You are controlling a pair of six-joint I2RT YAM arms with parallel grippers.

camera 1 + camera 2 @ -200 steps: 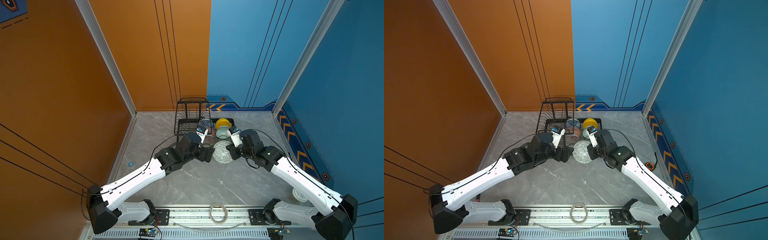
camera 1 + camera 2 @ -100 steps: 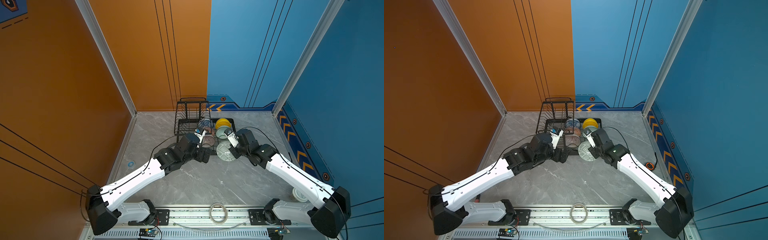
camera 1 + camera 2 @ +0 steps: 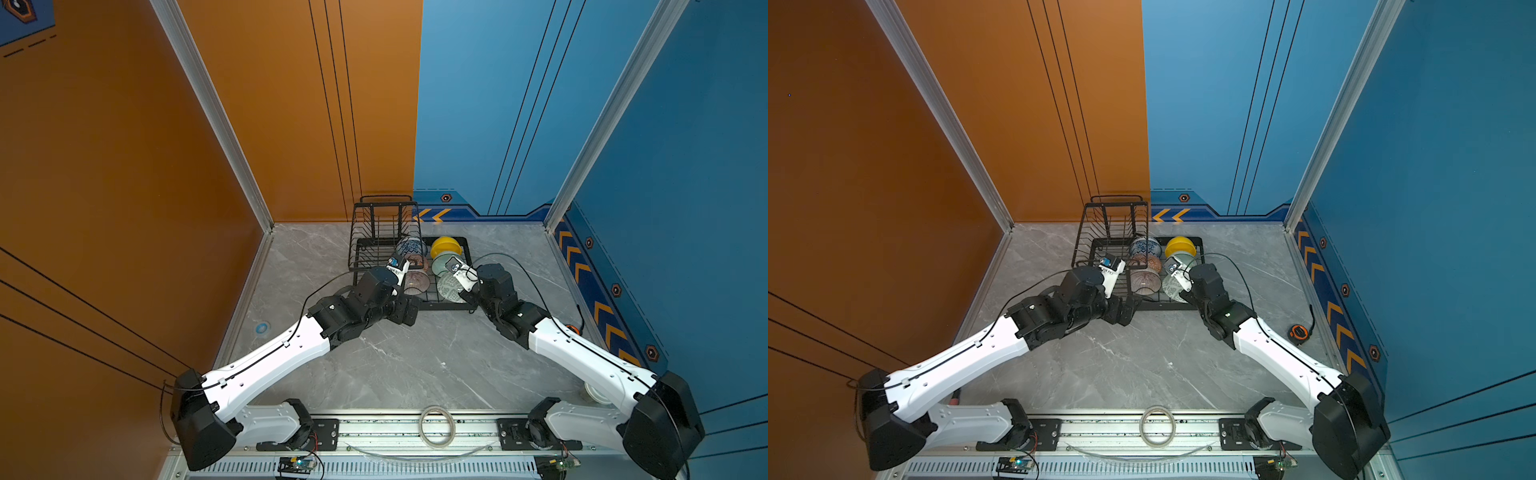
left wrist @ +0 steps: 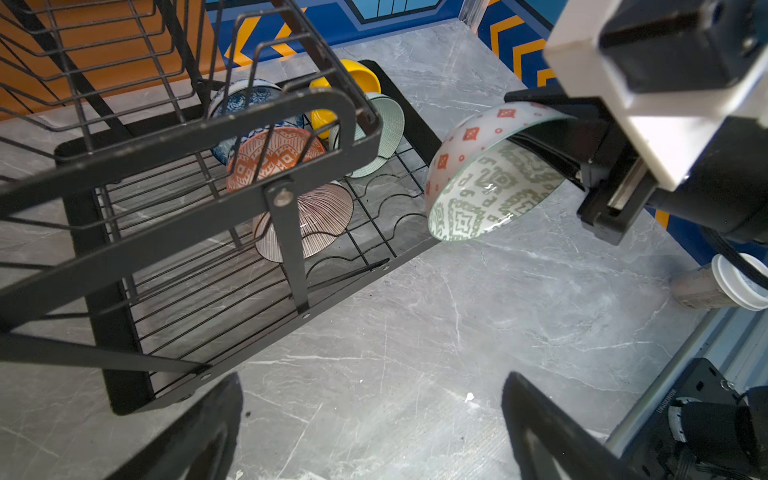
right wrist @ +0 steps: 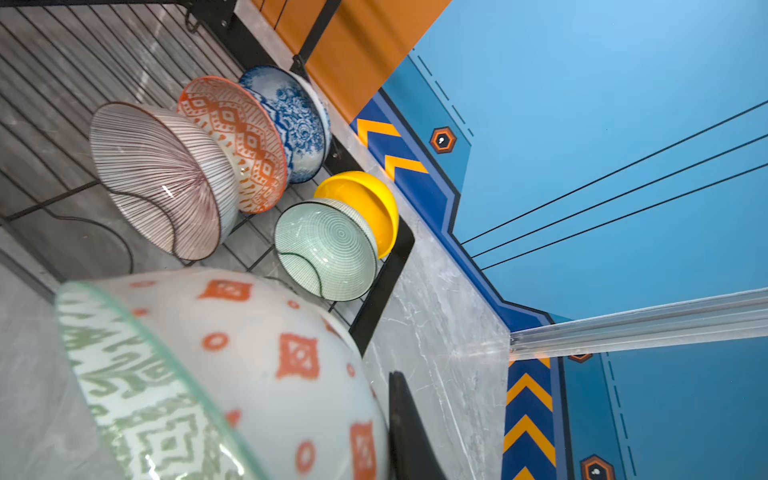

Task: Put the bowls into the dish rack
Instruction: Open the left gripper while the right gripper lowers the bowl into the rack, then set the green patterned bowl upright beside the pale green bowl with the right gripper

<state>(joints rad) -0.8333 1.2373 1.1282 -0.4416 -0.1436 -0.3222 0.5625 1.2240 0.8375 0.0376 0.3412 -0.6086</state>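
Forward, right arm (image 3: 582, 357) outstretched, fingers (image 4: 548, 145) clamping maze-patterned bowl (image 4: 490, 195) over rack (image 4: 120, 374).

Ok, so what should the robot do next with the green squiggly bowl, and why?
Probably lower it a little into the free slot. The right end effector grips the maze-patterned bowl by its rim, tilted just above the dish rack, in front of the pale green bowl. It is the only bowl not yet standing in the rack.
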